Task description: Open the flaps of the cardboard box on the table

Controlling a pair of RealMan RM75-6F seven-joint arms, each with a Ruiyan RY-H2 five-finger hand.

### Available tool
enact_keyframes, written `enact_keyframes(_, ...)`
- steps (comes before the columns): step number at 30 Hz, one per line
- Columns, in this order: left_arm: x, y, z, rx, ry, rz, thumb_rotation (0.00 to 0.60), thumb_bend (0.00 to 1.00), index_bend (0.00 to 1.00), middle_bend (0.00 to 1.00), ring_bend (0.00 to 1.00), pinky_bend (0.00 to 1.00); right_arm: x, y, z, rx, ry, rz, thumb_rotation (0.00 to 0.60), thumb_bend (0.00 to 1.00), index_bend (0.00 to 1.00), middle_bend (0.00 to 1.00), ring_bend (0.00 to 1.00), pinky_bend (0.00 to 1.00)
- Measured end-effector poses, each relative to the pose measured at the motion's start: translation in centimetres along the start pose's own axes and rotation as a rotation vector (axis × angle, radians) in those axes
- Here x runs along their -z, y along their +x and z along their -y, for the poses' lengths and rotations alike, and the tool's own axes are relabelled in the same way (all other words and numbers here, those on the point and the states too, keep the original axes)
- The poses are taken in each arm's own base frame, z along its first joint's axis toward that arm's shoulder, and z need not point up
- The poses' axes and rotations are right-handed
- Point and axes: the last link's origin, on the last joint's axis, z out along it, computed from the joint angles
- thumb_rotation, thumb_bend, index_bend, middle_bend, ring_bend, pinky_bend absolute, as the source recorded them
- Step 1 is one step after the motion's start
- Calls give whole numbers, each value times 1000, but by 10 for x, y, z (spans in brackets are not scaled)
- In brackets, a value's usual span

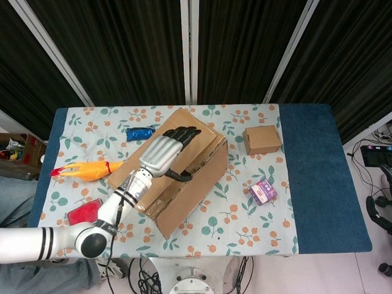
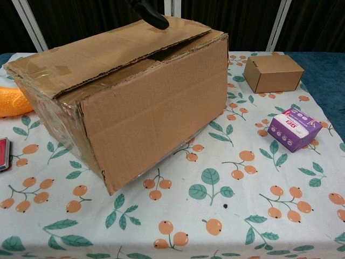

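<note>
- Large brown cardboard box [image 2: 129, 91] mid-table on the floral tablecloth [image 2: 226, 216], set at an angle; top flaps closed, dark slit at the seam near the right end, likely the entry point.
- Left hand [image 1: 164, 150] over the box top, fingers spread, holding nothing; dark fingertip [image 2: 153, 19] on or just above the top flap, contact unclear. Probably positioned to hook that flap's edge.
- Right hand out of frame in the chest view, partly visible at the right edge of the head view.
- Far right: small brown carton [image 1: 261, 139], purple packet [image 1: 263, 191], well apart from the box.
</note>
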Motion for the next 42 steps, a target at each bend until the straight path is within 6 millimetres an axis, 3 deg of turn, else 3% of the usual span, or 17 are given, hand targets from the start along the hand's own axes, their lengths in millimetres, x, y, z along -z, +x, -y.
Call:
enact_keyframes(5,-16,-9,1,-27,67,-9,478,6,43,44,82,183,0,2,-5,-4,-12,-9,600,385,0,0,0,0)
enact_keyframes(16,-25,-24,3,-47,110,6,514,6,27,30,82,181,3,1,-12,-19,-22,-21,600,377,0,0,0,0)
enact_keyframes(23,-25,-32,3,-86,110,2,571,6,26,26,82,181,5,3,-15,-17,-33,-28,600,377,0,0,0,0)
enact_keyframes(36,-26,-39,-1,-137,96,-16,582,9,26,17,82,181,6,0,-19,-17,-49,-22,600,376,0,0,0,0)
enact_keyframes(42,-25,-42,-5,-248,81,-50,600,31,26,13,82,180,5,-2,-19,-12,-48,-15,600,374,0,0,0,0)
